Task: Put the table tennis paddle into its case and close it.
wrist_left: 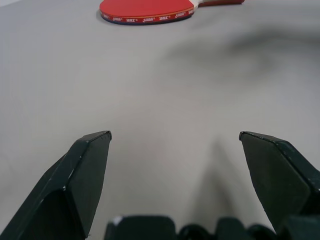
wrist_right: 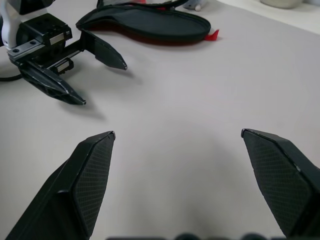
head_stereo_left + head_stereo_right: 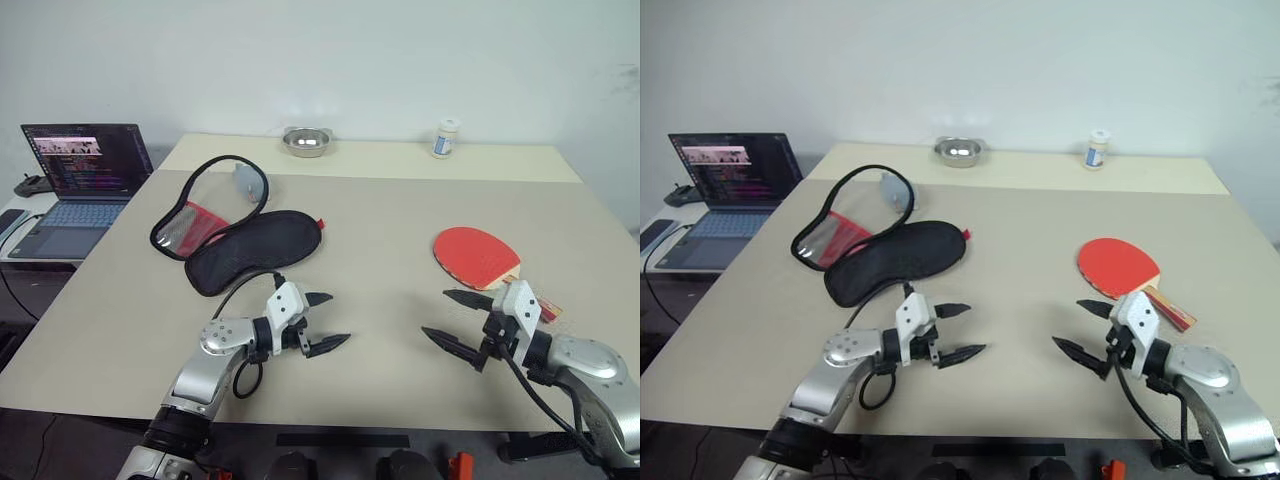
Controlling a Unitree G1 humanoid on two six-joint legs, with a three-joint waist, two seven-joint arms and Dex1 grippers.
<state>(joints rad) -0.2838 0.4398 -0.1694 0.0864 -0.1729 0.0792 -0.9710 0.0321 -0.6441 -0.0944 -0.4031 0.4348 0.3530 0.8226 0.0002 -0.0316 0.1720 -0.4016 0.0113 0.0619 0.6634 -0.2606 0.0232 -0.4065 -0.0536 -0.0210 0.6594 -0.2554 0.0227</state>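
**Q:** what's on the table?

**Me:** Far left I've got a laptop [image 3: 80, 185] on a side desk. Then the case [image 3: 235, 235] lying unzipped, flap folded back, red side showing. My left gripper [image 3: 325, 322] hangs just in front of it, jaws wide, empty. At the back sit a metal bowl [image 3: 307, 141] and small bottle [image 3: 446, 138]. The table tennis paddle [image 3: 477, 257] lies red face up on the right, my right gripper [image 3: 455, 318] beside its handle, wide open, nothing held. Bare table [image 3: 380, 230] between them.

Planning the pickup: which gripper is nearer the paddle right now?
The right gripper. The table tennis paddle lies just beyond it on the table's right side, while the left gripper sits across the table, nearer the open case.
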